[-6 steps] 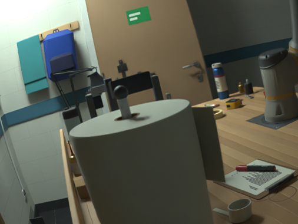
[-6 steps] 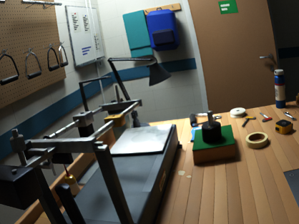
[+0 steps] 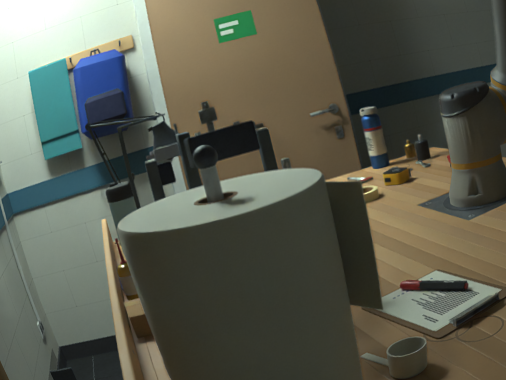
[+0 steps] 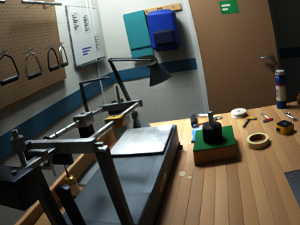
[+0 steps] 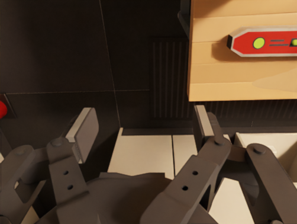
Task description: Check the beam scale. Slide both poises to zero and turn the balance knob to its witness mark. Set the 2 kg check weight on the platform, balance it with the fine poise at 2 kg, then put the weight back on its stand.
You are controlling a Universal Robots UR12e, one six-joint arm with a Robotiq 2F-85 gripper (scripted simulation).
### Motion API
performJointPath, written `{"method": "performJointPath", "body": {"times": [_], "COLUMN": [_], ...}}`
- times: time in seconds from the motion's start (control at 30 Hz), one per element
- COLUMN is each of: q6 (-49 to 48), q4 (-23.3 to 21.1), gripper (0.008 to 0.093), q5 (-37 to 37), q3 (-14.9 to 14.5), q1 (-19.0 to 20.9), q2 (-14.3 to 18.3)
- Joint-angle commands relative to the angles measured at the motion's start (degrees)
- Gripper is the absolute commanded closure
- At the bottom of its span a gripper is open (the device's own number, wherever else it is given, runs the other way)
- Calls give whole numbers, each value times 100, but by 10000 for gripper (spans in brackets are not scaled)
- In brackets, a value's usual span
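My gripper (image 5: 142,124) is open and holds nothing; the wrist camera shows it over dark floor and pale tiles beside the bench edge, away from the scale. The beam scale (image 4: 118,157) stands at the bench's left end, its dark platform (image 4: 143,140) bare, with the beam (image 4: 89,128) and a yellow poise (image 4: 115,120) above it. The black 2 kg check weight (image 4: 212,130) sits upright on its green-topped stand (image 4: 214,146), right of the platform. The gripper is not seen in either side camera.
Behind the bench are a brown door (image 4: 233,46), a pegboard (image 4: 28,38) and a desk lamp (image 4: 150,71). A large paper roll (image 3: 240,270) blocks the lower middle of the side camera's view. Tape rolls (image 4: 257,140), a blue bottle (image 4: 280,89), a clipboard (image 3: 440,302) and the arm's base (image 3: 472,145) are on the bench.
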Motion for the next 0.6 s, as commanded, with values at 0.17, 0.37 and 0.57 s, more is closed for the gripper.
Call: {"method": "performJointPath", "body": {"times": [0.17,0.37,0.57], "q6": [0,0,-1], "q4": [-2,-2,-2], "gripper": [320,334,334], "q5": [0,0,0], "q3": [-6,-7,-6], "q1": [0,0,-4], "q2": [-5,-5,-7]}}
